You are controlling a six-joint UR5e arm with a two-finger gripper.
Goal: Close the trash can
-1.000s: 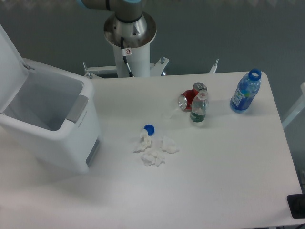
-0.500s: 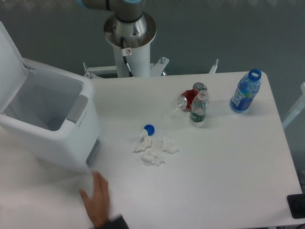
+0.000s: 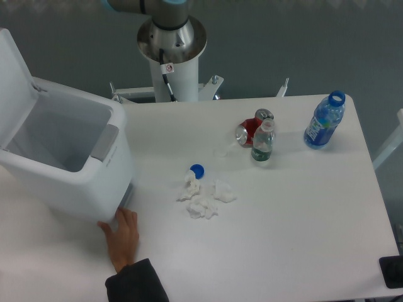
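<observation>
Your trash can [image 3: 63, 157] sits at the left end of the table [image 3: 283, 220], mouth open, with its flat lid [image 3: 14, 82] standing up along the far left edge and the grey push tab [image 3: 104, 143] on the rim that faces the table's middle. Treat it as a light, hollow, stiff plastic shell with smooth walls: it will likely slide or tip if you shove it sideways, so don't grab the body at all. Press on the lid instead, high on its free edge away from the hinge, and swing it down toward the tab until it seats. A person's hand [image 3: 121, 236] is touching the can's lower near corner, so keep clear of it. Only the arm's base column [image 3: 171, 47] shows; the gripper is out of view, so you cannot tell whether its fingers are apart or together.
</observation>
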